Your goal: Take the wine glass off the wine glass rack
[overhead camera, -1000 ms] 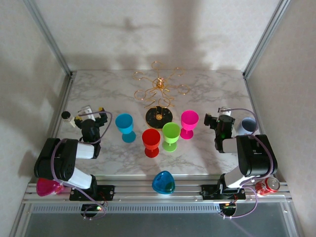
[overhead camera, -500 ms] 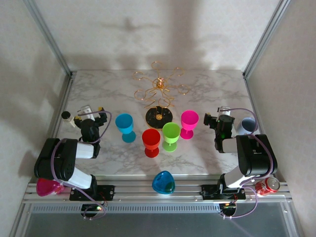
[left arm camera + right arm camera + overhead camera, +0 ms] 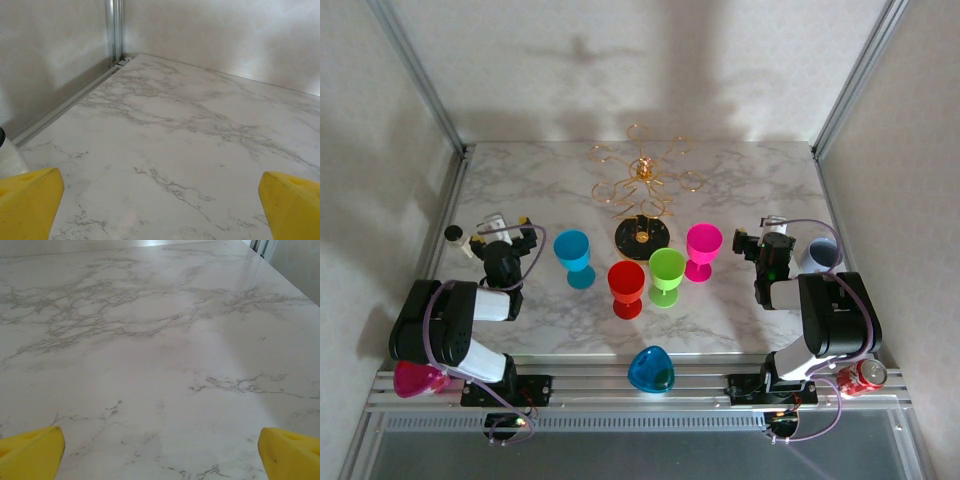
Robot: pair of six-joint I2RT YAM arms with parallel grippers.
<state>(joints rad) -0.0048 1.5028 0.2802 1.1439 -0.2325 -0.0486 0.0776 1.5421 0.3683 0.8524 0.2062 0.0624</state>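
Red soda can (image 3: 863, 374), marble table (image 3: 740, 190)

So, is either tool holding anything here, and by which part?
Nothing is held. The left tool and right tool both stand open, with bare table between their tips.

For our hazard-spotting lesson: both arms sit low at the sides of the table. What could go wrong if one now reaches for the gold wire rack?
1. The blue glass, red glass, green glass and pink glass stand clustered just in front of the wine glass rack; a reaching arm could topple one.
2. The rack is thin looped wire; the open left gripper or right gripper might snag a loop and tip it.
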